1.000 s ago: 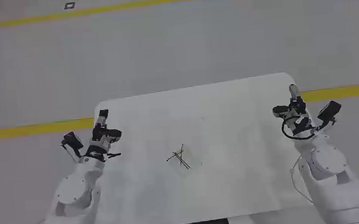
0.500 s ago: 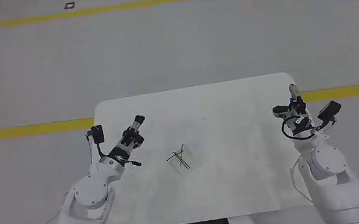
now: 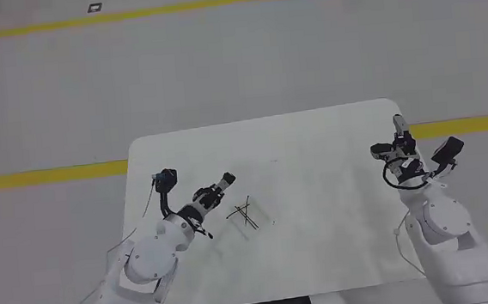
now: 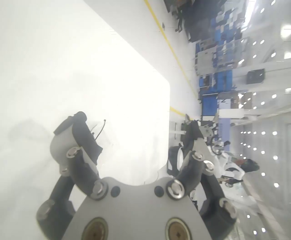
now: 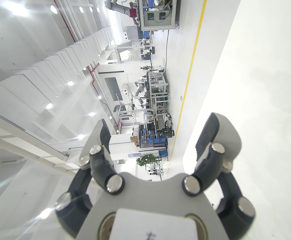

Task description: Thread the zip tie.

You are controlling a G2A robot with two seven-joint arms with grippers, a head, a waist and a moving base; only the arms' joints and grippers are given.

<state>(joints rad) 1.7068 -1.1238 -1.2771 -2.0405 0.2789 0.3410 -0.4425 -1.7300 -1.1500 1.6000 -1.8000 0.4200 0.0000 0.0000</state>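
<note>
Several thin black zip ties lie crossed in a small pile near the middle of the white table. My left gripper hovers just to the left of the pile, open with nothing between its fingers. In the left wrist view one curved zip tie shows beside the left gripper, close to one finger. My right gripper is held at the table's right edge, far from the ties. The right wrist view shows the right gripper open and empty.
The table's rounded far-right corner is in the left wrist view. Bare tabletop surrounds the pile on all sides. A yellow floor line runs behind the table.
My left arm has swung from the table's left edge in toward the centre, ending just beside the zip ties. The right arm and the ties have stayed put.
</note>
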